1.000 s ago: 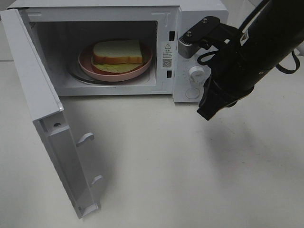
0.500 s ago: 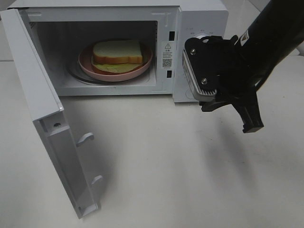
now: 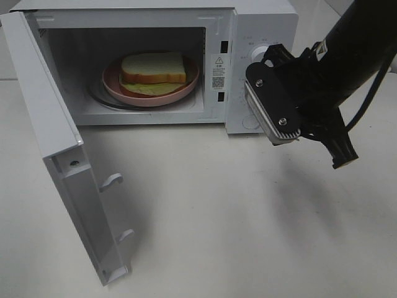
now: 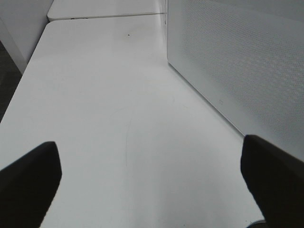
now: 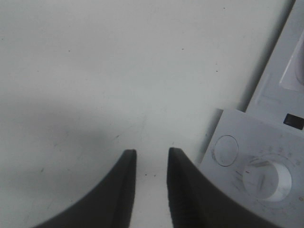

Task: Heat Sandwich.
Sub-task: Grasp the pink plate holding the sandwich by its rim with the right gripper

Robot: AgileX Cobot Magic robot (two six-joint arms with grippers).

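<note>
**Sandwich loaded, door open, heating apparently not started.**
The sandwich (image 3: 153, 67) sat on its pink plate (image 3: 113, 87) inside the microwave (image 3: 260, 18). Shutting the door (image 3: 43, 118) and setting the dial (image 5: 266, 178) seemingly remained. The right jaws, slightly parted and empty, hovered near the control panel's lower corner. The left jaws stood wide apart, empty, beside a perforated white panel (image 4: 237, 61). The worktop (image 3: 217, 217) offered open room across the door's swing.
</note>
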